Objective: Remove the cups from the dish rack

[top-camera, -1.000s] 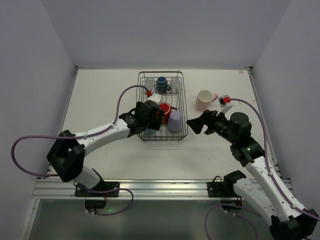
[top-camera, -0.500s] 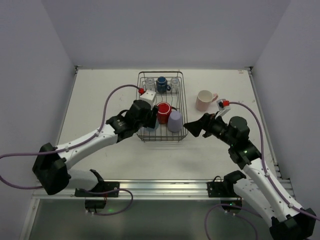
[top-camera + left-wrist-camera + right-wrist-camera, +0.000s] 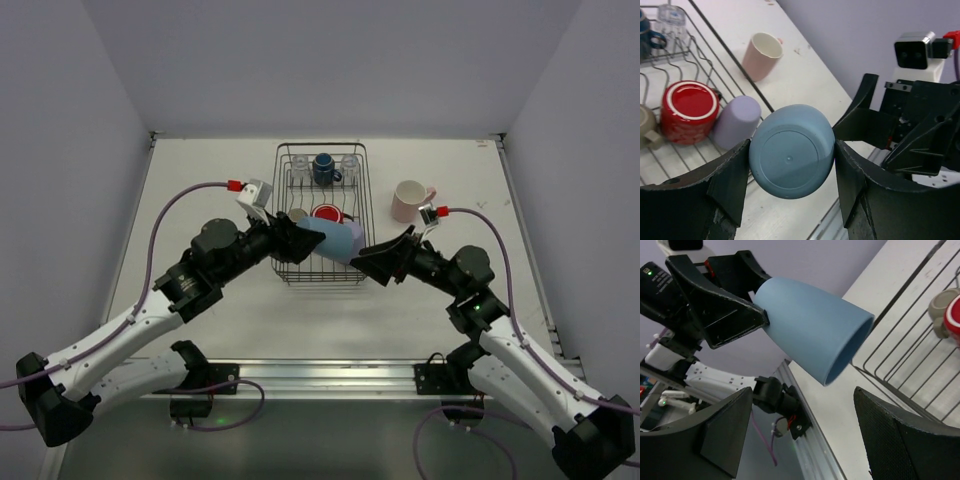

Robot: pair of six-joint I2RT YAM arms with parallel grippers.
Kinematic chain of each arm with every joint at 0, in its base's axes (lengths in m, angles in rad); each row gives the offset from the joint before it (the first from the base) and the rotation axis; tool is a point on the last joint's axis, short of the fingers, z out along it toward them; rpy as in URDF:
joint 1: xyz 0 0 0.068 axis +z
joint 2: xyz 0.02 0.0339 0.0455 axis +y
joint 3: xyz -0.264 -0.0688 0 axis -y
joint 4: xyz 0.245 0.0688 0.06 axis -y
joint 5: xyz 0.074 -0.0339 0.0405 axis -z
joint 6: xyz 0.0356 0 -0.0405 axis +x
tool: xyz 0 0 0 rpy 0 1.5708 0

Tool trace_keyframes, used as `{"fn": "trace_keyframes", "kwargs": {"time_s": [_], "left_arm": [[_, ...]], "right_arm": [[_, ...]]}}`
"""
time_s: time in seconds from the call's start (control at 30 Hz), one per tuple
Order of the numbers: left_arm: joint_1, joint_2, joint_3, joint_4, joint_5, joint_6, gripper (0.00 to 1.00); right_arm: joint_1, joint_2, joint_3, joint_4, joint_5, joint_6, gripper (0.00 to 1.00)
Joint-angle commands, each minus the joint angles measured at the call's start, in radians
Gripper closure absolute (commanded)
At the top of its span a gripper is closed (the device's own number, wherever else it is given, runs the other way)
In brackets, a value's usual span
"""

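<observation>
My left gripper (image 3: pixel 316 236) is shut on a light blue cup (image 3: pixel 335 240), held sideways in the air over the front right corner of the dish rack (image 3: pixel 362 200). Its flat base (image 3: pixel 791 151) sits between my left fingers (image 3: pixel 732 175). My right gripper (image 3: pixel 369 263) stands open just right of the cup's open mouth (image 3: pixel 852 352), holding nothing. In the rack are a red mug (image 3: pixel 689 111), a lavender cup (image 3: pixel 736 121), an olive cup (image 3: pixel 297 215), a dark blue mug (image 3: pixel 323 168) and clear glasses (image 3: pixel 350 163). A pink mug (image 3: pixel 408 200) stands on the table.
The rack's wire rim (image 3: pixel 910 360) runs well below the held cup. The two arms nearly meet over the front part of the rack. Walls close in the white table (image 3: pixel 200 190) on the left, back and right. An aluminium rail (image 3: pixel 320 372) edges the near side.
My left gripper closed on the light blue cup in the rack, lifted it out and swung it right. My right gripper moved left toward the cup's mouth.
</observation>
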Motion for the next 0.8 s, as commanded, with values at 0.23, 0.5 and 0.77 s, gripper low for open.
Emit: {"fn": "trace_keyframes", "kwargs": {"time_s": [0.23, 0.5, 0.77], "left_arm": [[0.002, 0.018, -0.044, 0.274, 0.258, -0.144, 0.67], [-0.016, 0.055, -0.071, 0.325, 0.312, -0.166, 0.57], [-0.018, 0.034, -0.029, 0.155, 0.270, -0.033, 0.07]], "right_arm": [[0.040, 0.027, 0.028, 0.157, -0.024, 0.029, 0.16], [0.043, 0.065, 0.044, 0.292, -0.022, 0.081, 0.43], [0.042, 0.007, 0.111, 0.106, 0.089, 0.009, 1.00]]}}
